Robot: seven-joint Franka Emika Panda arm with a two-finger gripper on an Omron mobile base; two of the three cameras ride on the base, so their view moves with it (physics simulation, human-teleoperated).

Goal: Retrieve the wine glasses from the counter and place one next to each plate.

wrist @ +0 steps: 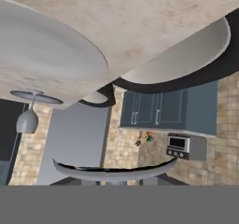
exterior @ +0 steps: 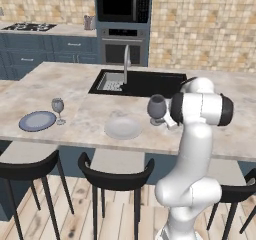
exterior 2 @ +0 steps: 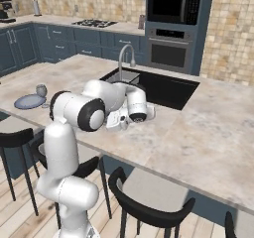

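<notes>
Status: clear glass (exterior: 58,107) set beside blue plate (exterior: 37,120); your gripper (exterior: 167,120) grasps dark goblet (exterior: 156,107), unplaced by pale plate (exterior: 123,127).

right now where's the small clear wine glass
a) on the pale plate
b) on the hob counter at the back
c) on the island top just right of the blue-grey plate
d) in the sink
c: in the left base view the clear glass stands upright on the island top, close beside the right edge of the blue-grey plate, well away from the sink and the pale plate.
</notes>
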